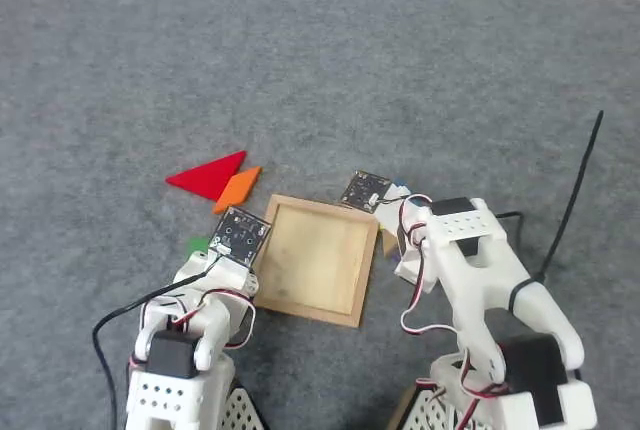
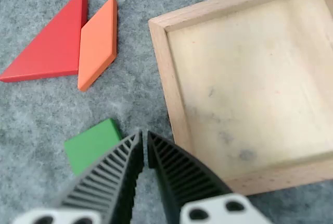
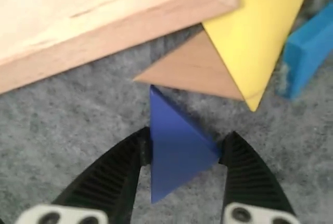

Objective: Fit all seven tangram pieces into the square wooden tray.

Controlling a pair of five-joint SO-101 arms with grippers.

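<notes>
Nothing is seated yet: the tray (image 1: 300,308) lies empty (all seven pieces remain outside). The right gripper (image 3: 186,143) is closing around the blue triangle (image 3: 174,156) at the tray's 3 o'clock. The left gripper (image 2: 144,135), nearly closed on nothing, hangs by the green piece (image 2: 91,145) at 9 o'clock.

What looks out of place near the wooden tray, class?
The yellow triangle sits askew: it appears propped on the corner of the tray and overlaps a tan triangle instead of lying flat on the mat. Beside them, the right tool is closing around a dark blue triangle.
</notes>
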